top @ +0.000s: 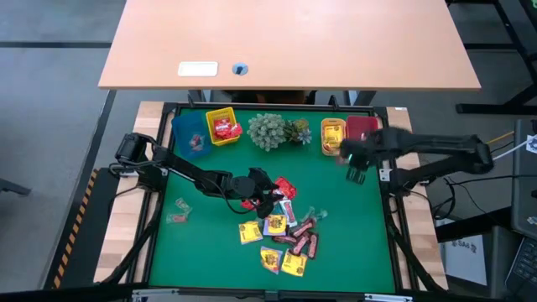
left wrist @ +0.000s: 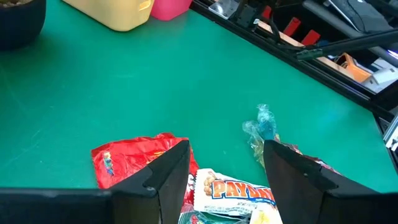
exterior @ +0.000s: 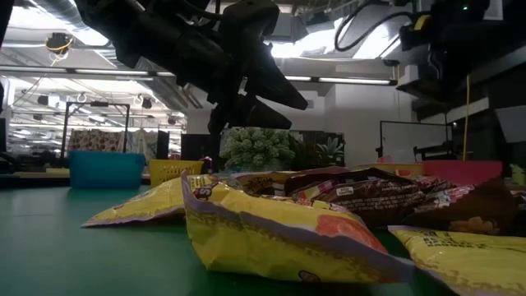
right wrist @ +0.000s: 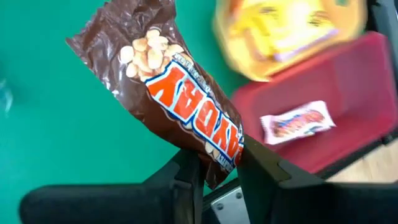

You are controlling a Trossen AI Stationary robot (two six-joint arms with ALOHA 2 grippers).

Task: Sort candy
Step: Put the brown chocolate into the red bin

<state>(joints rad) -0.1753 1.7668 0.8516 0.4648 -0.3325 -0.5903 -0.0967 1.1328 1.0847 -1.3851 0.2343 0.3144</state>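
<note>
Brown wrapper is the risk. In the high view the right gripper point(top: 356, 165) hangs just in front of the orange bin point(top: 332, 134) and the red bin point(top: 362, 128), while the left gripper point(top: 267, 190) sits low over the far edge of the candy pile point(top: 281, 235), with a red packet point(top: 284, 186) right beside it. 2 more bins, blue point(top: 190, 134) and yellow point(top: 222, 126), stand well off to its far side, past the plant cluster point(top: 270, 131).

From the low view, the left gripper point(exterior: 246, 90) hovers above the heaped sweets; yellow packets point(exterior: 288, 234) crowd the front, so a descent could catch 2 wrappers at once.

Through the left wrist view, its fingers point(left wrist: 161, 177) are half open with nothing between them; a red packet point(left wrist: 140, 155) lies under one finger, a white Payday wrapper point(left wrist: 233, 191) sits between them, and a clear-blue sweet point(left wrist: 264, 124) lies just ahead of the other. Closing here may pinch the wrong piece or 2 overlapping ones.

In the right wrist view, the right gripper point(right wrist: 219, 163) pinches a brown Payday bar point(right wrist: 177, 87) by 1 end only, the rest sticking out ahead over the green mat. The red bin point(right wrist: 348, 81), holding 1 small bar point(right wrist: 297, 122), lies beside the fingers, not below the bar. Released now, I judge it would drop on the mat or catch the rim; the thin end grip could also let it swing or slip.
</note>
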